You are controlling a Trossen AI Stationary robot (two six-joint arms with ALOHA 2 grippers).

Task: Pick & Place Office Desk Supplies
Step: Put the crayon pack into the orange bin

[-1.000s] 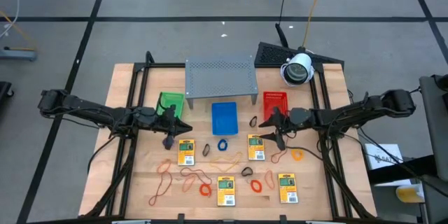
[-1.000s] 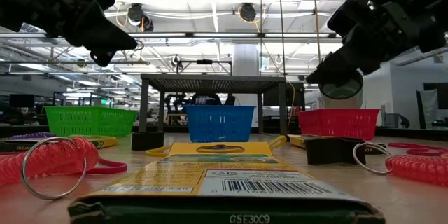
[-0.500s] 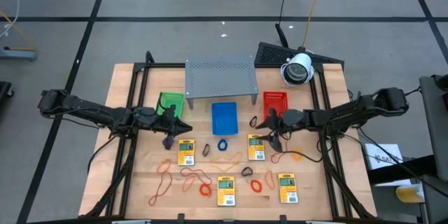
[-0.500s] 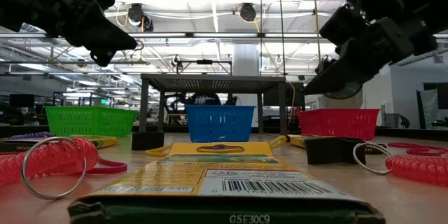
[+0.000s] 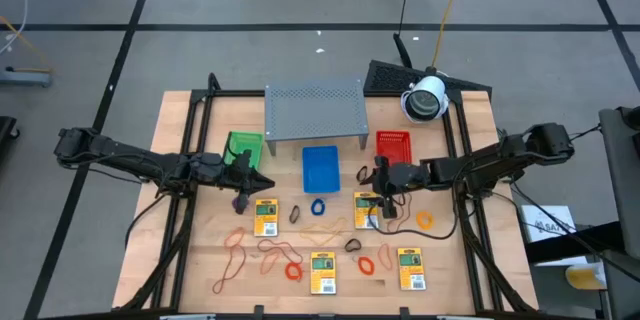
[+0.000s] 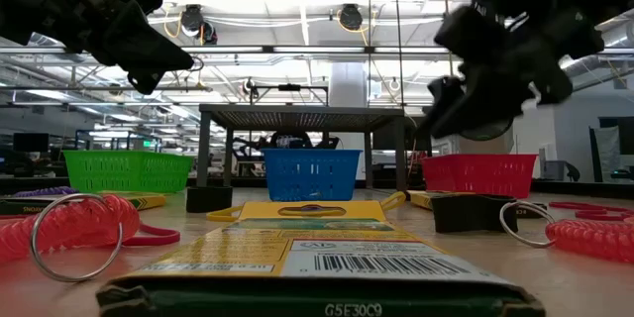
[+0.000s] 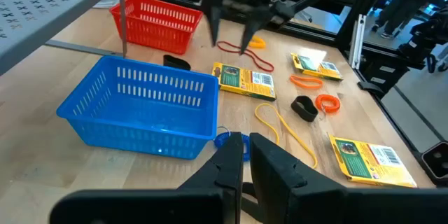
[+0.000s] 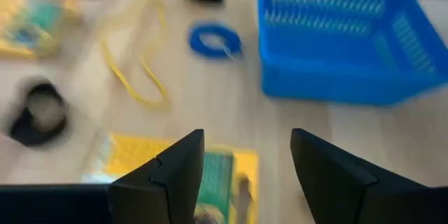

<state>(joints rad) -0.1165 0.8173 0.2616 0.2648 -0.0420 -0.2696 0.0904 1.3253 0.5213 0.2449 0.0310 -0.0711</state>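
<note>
Several yellow packets lie on the near half of the table: (image 5: 265,217), (image 5: 366,210), (image 5: 322,272). Orange-red rubber bands (image 5: 280,252), a blue ring (image 5: 318,206), orange rings (image 5: 366,264) and dark clips (image 5: 295,214) lie among them. My right gripper (image 5: 383,200) is open and hangs above the right middle packet (image 8: 175,168), its fingers pointing down at it without touching. It also shows in the left wrist view (image 7: 229,38). My left gripper (image 5: 240,200) is shut and empty, held above the table near the green tray (image 5: 243,147).
The green, blue (image 5: 320,167) and red (image 5: 393,144) trays stand in a row in front of the grey perforated shelf (image 5: 313,110). A white round device (image 5: 425,100) sits at the far right. Black frame rails run along both table sides.
My right gripper has moved toward the table's left edge and a little toward its near edge, coming over the yellow packet by the red tray. It has tipped its fingers further down. The things on the table have stayed in place.
</note>
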